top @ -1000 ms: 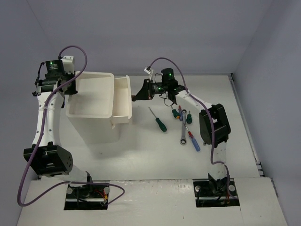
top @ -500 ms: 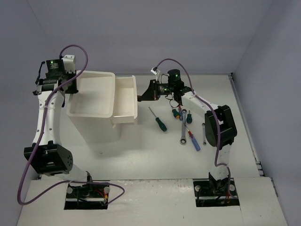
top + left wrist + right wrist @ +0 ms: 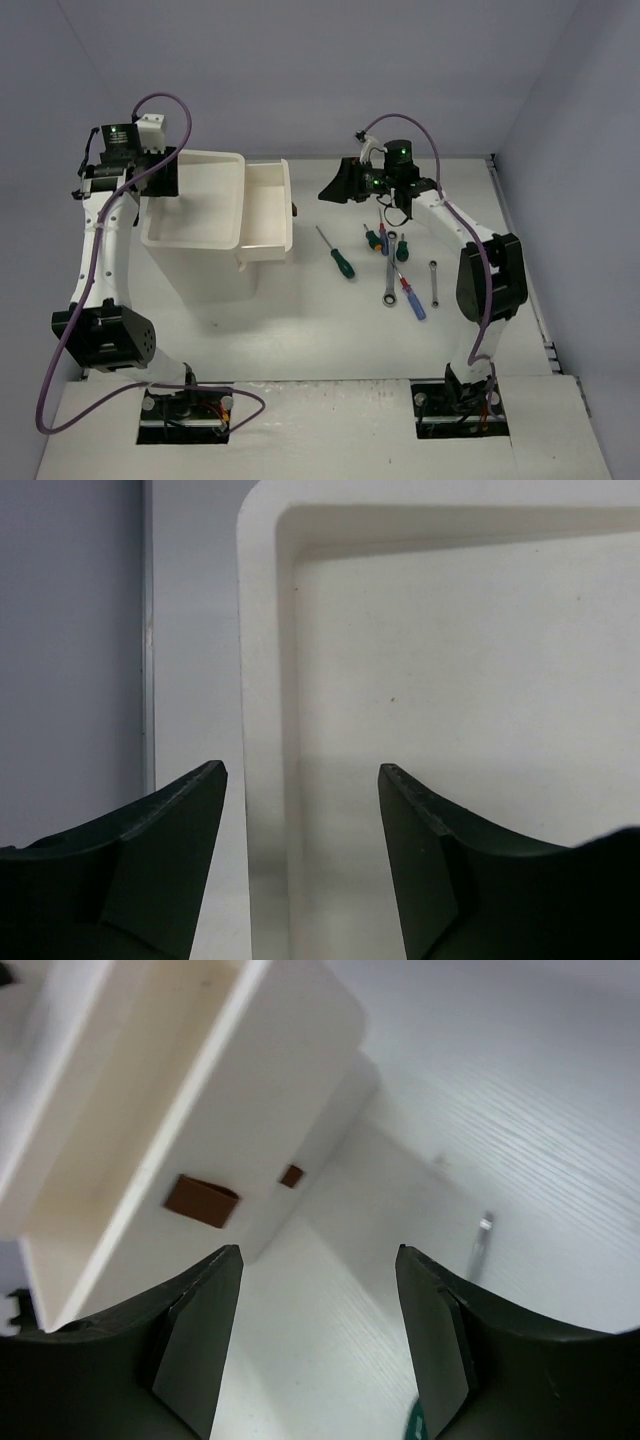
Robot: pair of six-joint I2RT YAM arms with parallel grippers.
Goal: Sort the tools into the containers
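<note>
- A plain white table (image 3: pixel 300 330) in a grey-walled corner, evenly lit, with both arms bolted at its near edge.
- The tall white box (image 3: pixel 200 275) stands on the left. Its shallow tray top (image 3: pixel 195 158) holds nothing I can see, and the upper drawer (image 3: pixel 282 190) is pulled out to the right.
- The tools lie loose on the table right of the box. There is a long green-handled screwdriver (image 3: pixel 338 256), a silver wrench (image 3: pixel 389 285), a blue-handled screwdriver (image 3: pixel 413 301), a smaller wrench (image 3: pixel 434 283) and some stubby drivers (image 3: pixel 401 250) bunched near them. None is in a container.
- The right gripper (image 3: pixel 320 1252) has its jaws apart and empty. It sits a little right of the drawer front, whose brown handle (image 3: pixel 203 1201) shows in the right wrist view.
- The left gripper (image 3: pixel 300 770) is also spread and holds nothing, poised above the tray's left rim. I cannot tell whether it touches the rim.
- With the drawer open, the step looks like fetching a first tool, and the long green screwdriver is nearest.
- To do it well, I'd come down square across the handle rather than the thin shaft. I'd close firmly, lift clear of the drawer wall and let go low inside.
- The left arm could steady the box so it doesn't shift.
- I can read no brand, label or writing anywhere; only small green lights glow on the wrists.
</note>
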